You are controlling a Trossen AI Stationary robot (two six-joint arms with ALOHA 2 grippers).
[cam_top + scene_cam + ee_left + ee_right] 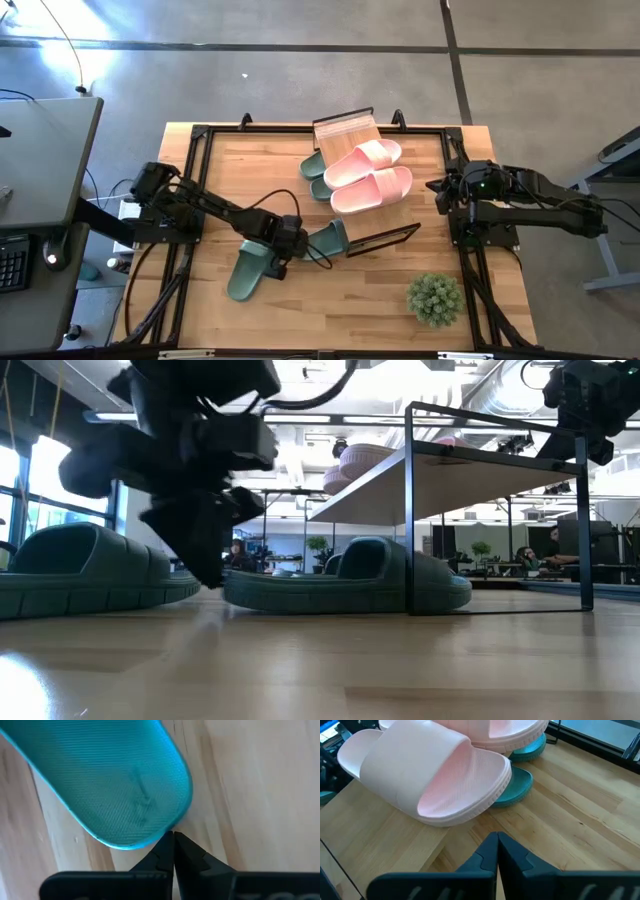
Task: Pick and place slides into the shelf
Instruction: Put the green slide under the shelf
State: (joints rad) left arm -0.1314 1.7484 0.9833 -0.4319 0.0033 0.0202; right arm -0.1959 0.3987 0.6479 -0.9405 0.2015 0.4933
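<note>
the left gripper [287,243] hung with jaws closed and empty just beyond the heel of a green slide [245,270], near the shelf [350,140]. another green slide [328,238] lay beside it. bare bench [340,310] spread toward the plant [434,298]. the pink slides [368,175] sat on the shelf. the right gripper [443,190] waited at the bench's edge, jaws closed.

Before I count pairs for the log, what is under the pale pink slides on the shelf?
Beneath the pale pink rubbery slides lies the light wooden slatted shelf top; below it two sage-green slides peek out, mostly covered. Whether more sit underneath cannot be seen.
</note>
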